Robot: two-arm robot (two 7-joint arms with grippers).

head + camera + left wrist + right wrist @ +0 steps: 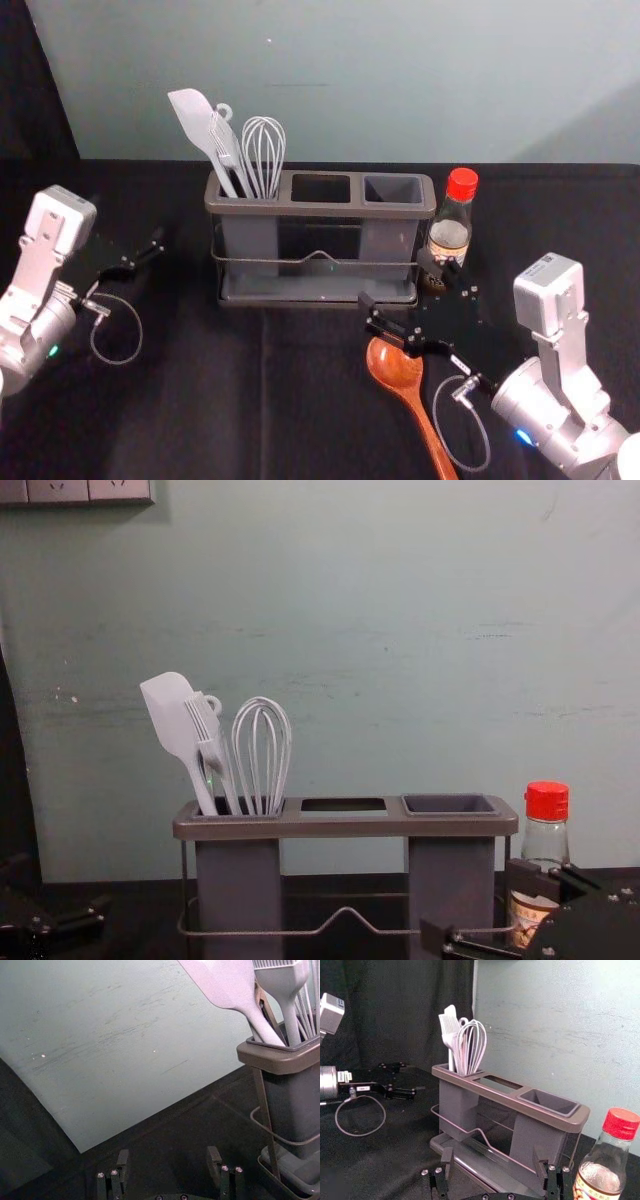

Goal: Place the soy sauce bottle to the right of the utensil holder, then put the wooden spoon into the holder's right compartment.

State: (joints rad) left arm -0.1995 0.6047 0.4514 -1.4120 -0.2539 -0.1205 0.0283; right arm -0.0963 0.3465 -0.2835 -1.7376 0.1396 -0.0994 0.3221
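With the bottle (450, 235) just right of the holder (320, 210), ease the open right gripper (492, 1155) back from them, then straddle the spoon (397, 370) toward the bench's (200, 400) near edge, the open left gripper (167, 1160) parked left.

Black tabletop (190, 420): utensil holder (320, 209), bottle (453, 220), wooden spoon (400, 374).

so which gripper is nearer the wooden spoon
Right. The right gripper is just past the bowl end of the spoon; the left gripper is farther off, left of the holder.
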